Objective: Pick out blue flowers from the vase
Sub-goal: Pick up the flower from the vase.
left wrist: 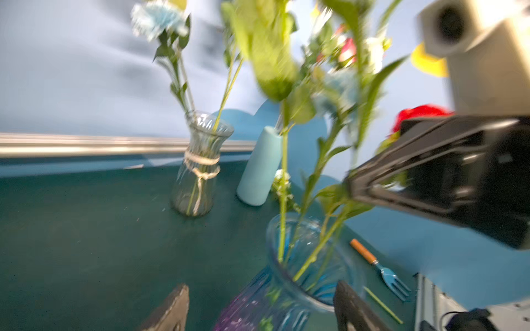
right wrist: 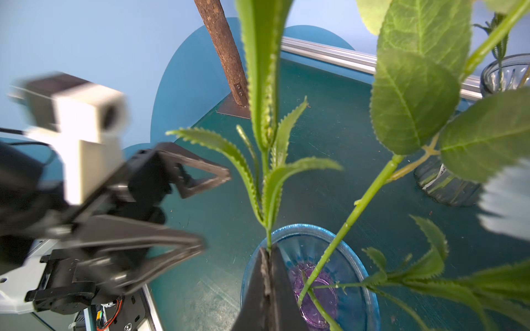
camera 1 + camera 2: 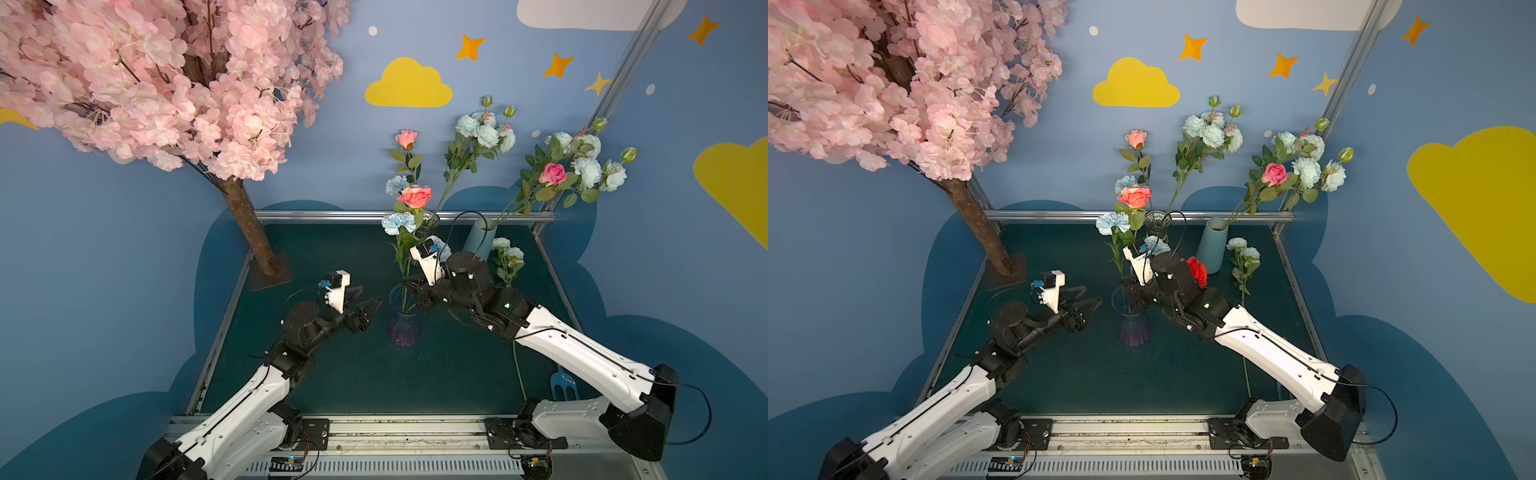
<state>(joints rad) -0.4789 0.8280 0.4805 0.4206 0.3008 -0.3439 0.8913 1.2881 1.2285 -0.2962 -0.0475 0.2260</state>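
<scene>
The pale blue ruffled flower [image 3: 398, 223] stands in the blue-purple ribbed glass vase [image 3: 404, 324] mid-tabletop. We note the right wrist view shows the right tool [image 2: 268, 258] clamped on its thin green stem [image 2: 269, 239] at the rim. The left tool [image 3: 365, 301] gapes beside the vase, empty.

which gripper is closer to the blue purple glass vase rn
Right. The right gripper sits directly over the mouth of the blue-purple glass vase, shut on a green flower stem. The left gripper is open, off to the vase's side, not touching it.
</scene>
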